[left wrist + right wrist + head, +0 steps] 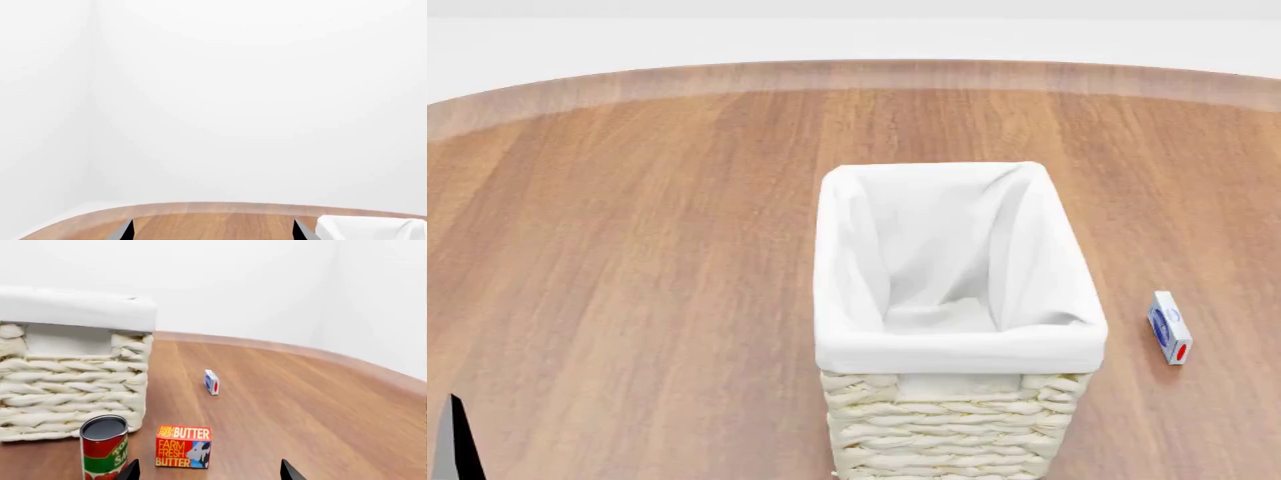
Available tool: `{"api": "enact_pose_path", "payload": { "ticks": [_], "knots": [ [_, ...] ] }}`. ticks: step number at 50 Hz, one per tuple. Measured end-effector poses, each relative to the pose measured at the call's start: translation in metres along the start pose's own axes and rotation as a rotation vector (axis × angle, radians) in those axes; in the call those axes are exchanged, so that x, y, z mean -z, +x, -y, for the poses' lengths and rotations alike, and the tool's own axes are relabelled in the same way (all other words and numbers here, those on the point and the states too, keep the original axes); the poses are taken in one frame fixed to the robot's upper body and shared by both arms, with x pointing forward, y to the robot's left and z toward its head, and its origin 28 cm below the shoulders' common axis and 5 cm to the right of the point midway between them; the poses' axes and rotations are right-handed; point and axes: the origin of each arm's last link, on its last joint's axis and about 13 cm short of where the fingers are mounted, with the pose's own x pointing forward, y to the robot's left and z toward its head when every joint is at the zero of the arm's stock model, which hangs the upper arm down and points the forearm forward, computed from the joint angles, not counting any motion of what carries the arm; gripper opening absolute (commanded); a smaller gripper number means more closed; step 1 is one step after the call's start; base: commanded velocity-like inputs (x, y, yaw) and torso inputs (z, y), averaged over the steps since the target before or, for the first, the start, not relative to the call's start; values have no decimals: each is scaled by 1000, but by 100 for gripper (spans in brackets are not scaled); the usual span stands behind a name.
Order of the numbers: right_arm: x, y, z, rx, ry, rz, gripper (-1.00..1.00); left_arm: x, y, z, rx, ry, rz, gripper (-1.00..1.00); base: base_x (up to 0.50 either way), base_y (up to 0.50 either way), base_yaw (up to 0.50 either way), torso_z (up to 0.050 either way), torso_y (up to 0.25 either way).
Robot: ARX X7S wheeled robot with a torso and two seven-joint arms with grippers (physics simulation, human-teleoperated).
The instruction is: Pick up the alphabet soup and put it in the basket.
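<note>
The alphabet soup is out of view in all three views. The basket (pixel 961 350), cream wicker with a white cloth lining, stands upright mid-table with only cloth showing inside. Its woven wall (pixel 67 390) fills one side of the right wrist view, and a corner of its cloth (pixel 373 227) shows in the left wrist view. My left gripper (pixel 213 232) is open over bare wood beside the basket; one of its fingers (pixel 457 450) shows at the head view's lower left. My right gripper (pixel 210 472) is open and low, with nothing between its tips.
A red-and-green can (pixel 104 447) with a dark top stands by the basket's wall, close to one right fingertip. An orange butter box (pixel 183 446) sits just ahead of the right gripper. A small blue-and-white box (pixel 1169 327) (pixel 211 382) lies right of the basket. The curved table edge (pixel 854 70) runs behind.
</note>
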Motion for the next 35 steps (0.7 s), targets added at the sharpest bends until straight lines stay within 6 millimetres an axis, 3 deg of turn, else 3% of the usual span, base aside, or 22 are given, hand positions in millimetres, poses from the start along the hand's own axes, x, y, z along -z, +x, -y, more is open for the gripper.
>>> {"api": "enact_pose_path", "payload": {
  "ticks": [35],
  "knots": [
    [26,-4,-4,19,10,-66,100,0,0,0,-2,2,0,100,0,0,0,0,0]
  ]
}}
